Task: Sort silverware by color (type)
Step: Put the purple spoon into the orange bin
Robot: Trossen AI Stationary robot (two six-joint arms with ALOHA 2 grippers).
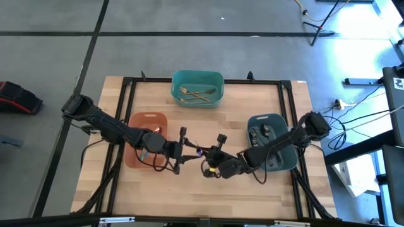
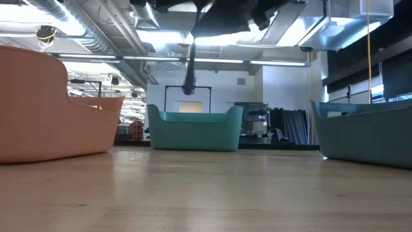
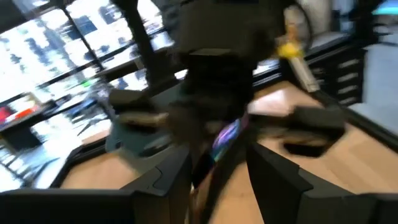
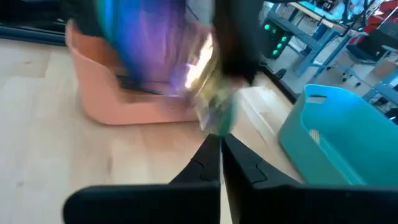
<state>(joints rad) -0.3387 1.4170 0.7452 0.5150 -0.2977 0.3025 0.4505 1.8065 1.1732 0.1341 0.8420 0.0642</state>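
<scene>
An iridescent purple-blue piece of silverware [image 1: 199, 151] hangs in the air over the table's near middle, between my two grippers. My right gripper [image 1: 208, 155] is shut on it, coming from the right. My left gripper [image 1: 189, 150] faces it from the left. Its fingers [image 3: 177, 180] stand open on either side of the piece [image 3: 225, 135], and I see no touch. In the low view the piece [image 2: 188, 67] hangs as a thin dark bar, clear of the tabletop. My right gripper pinches the iridescent piece [image 4: 214, 121] between its two shut fingers [image 4: 205, 163]; blur hides which part it holds. The fingers come nearly level from the table's right side. The piece is lifted clear of the table, and its lower end [image 2: 188, 89] hangs free.
The teal bin [image 1: 197, 74] at the far middle holds gold silverware [image 1: 196, 94]. An orange bin [image 1: 136, 120] stands at the left under my left arm. A grey-blue bin [image 1: 278, 118] at the right holds dark silverware [image 1: 260, 133]. Bare wood lies between the bins.
</scene>
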